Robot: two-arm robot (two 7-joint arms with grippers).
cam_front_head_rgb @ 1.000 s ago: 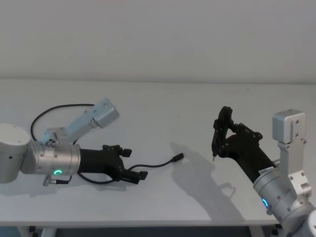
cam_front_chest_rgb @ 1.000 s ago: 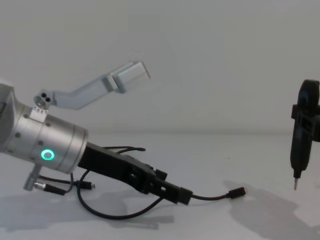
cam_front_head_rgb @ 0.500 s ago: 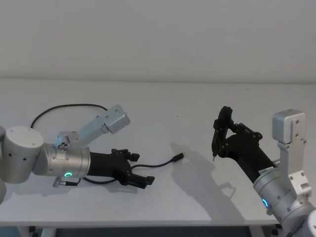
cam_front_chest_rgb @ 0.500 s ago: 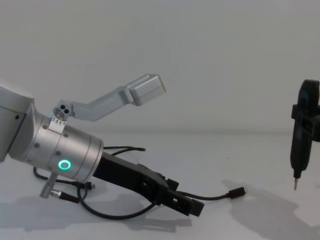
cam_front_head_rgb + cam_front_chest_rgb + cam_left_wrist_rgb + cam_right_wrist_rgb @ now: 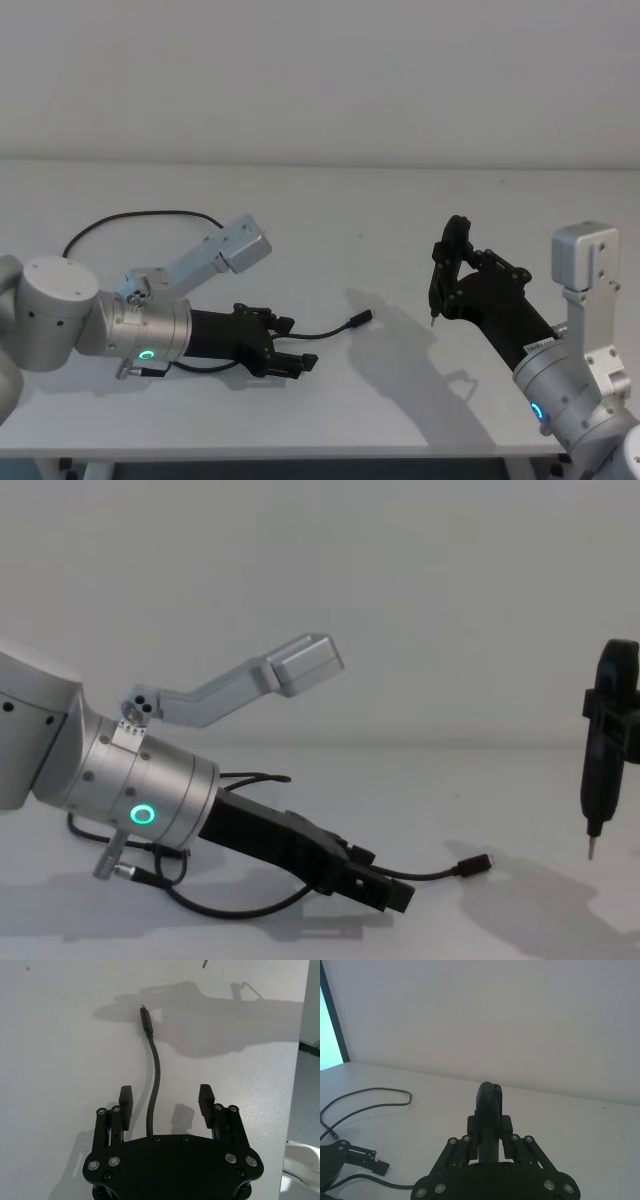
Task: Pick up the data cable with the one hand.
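- The table (image 5: 330,210) is a plain, matte white slab, with soft grey shadows of the arms on it.
- The data cable (image 5: 331,331) is a thin, flexible black cord lying flat on the table. Its small plug end, black with a silver tip, lies near the table's middle, ahead of the left gripper.
- From there the cord runs back under the gripper and wrist, then sweeps round in a wide loose arc on the far left.
- The left gripper (image 5: 295,343) is black and angular, built of bolted links, and reaches low over the table, tilted down toward it.
- Its two ribbed fingers (image 5: 126,1096) stand wide apart, one on each side of the cable (image 5: 150,1110), which passes between them and nearer one finger. No pad presses it.
- Whether the fingertips touch the table cannot be told.
- Its wrist is a thick, smooth silver cylinder with a glowing green ring (image 5: 144,814). A grey angled bracket (image 5: 300,666) ending in a box rises off the wrist.
- A short black lead with a silver cylindrical plug (image 5: 110,858) hangs just under the wrist.
- The right gripper (image 5: 450,278) is raised at the right, well apart from the cable. It is clamped on a slim black tool (image 5: 598,780), rounded on top, upright, narrowing to a thin pointed tip above the table.
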